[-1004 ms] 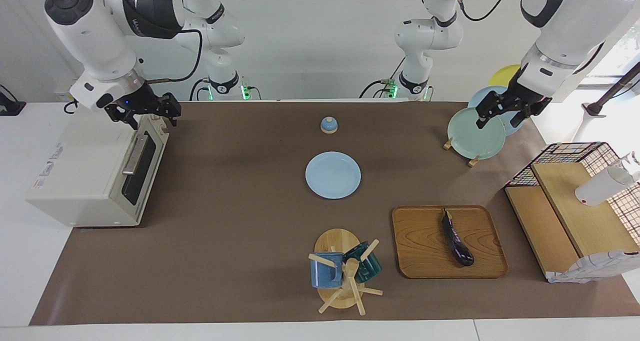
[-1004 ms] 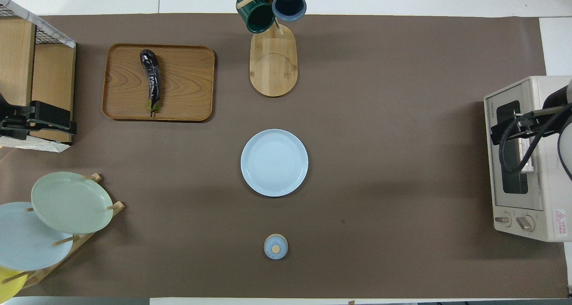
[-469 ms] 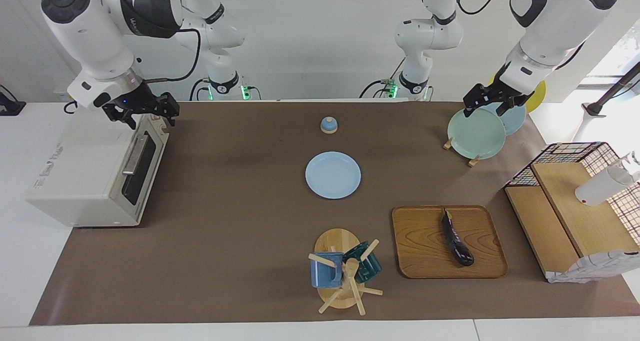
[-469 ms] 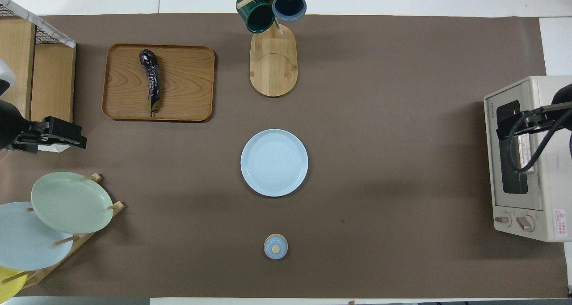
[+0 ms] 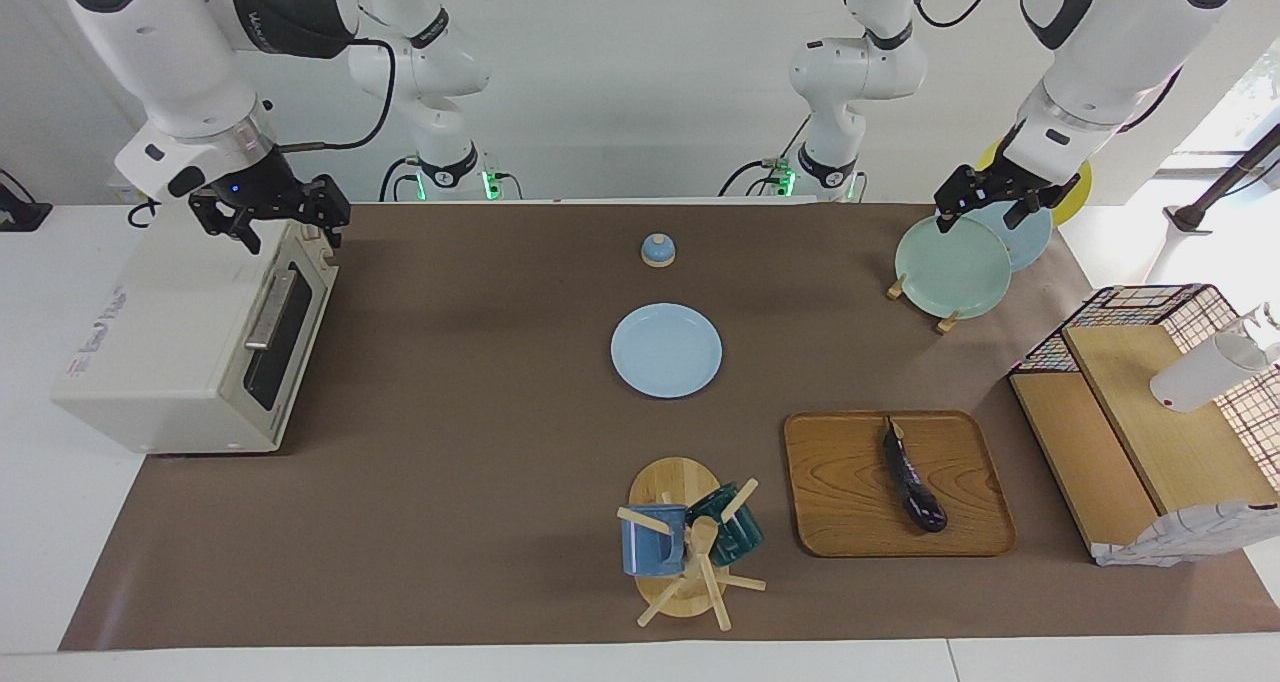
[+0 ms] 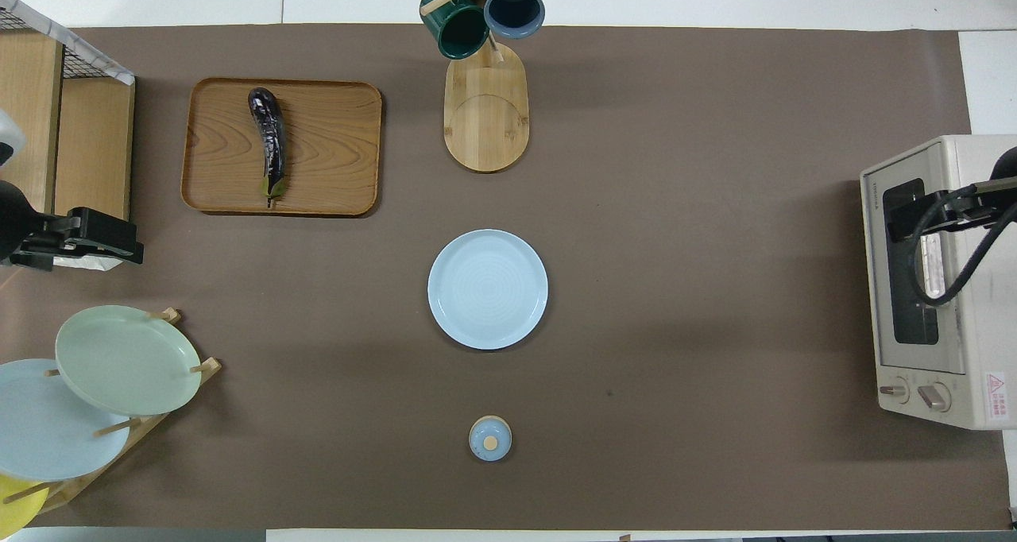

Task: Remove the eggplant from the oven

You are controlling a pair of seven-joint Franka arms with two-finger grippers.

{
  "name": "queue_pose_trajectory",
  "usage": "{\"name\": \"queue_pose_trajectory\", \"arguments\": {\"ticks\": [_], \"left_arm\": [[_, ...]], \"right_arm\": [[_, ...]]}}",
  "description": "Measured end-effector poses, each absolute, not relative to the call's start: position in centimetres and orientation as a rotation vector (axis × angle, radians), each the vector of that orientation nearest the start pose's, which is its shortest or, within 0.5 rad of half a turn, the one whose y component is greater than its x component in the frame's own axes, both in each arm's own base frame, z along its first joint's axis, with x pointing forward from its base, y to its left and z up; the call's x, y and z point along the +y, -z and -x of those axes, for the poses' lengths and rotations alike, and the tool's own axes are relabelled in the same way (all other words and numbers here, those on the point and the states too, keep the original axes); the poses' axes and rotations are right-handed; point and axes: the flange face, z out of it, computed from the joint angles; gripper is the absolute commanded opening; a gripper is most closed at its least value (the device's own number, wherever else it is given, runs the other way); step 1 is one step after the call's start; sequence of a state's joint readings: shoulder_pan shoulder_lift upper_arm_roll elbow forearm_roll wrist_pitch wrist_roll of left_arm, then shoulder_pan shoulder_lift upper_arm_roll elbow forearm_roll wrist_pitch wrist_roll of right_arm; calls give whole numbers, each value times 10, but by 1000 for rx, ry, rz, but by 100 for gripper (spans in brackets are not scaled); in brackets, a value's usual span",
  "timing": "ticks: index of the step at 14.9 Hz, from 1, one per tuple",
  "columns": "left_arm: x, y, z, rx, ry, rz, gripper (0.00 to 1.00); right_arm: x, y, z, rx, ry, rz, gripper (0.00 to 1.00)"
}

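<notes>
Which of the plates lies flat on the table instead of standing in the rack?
The pale blue plate at the table's middle; the green, blue and yellow ones stand in the rack.

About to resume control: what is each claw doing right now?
Left claw: open, empty, over the gap between the plate rack and the wooden shelf.
Right claw: open, empty, over the oven.

arms: glossy white shells | joints: black bands | cables: black, looping | pincers: black
</notes>
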State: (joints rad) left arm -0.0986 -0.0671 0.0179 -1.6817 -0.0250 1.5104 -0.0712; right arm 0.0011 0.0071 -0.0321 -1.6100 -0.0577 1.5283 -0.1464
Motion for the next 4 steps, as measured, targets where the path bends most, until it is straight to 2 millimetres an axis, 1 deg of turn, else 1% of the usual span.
{"name": "queue_pose_trajectory", "arguments": {"ticks": [4], "left_arm": [[-47,-604,-523,23,-167,3155,100]], "right_arm": [[-21,-598,-549,-181,-156,3155,100]]}}
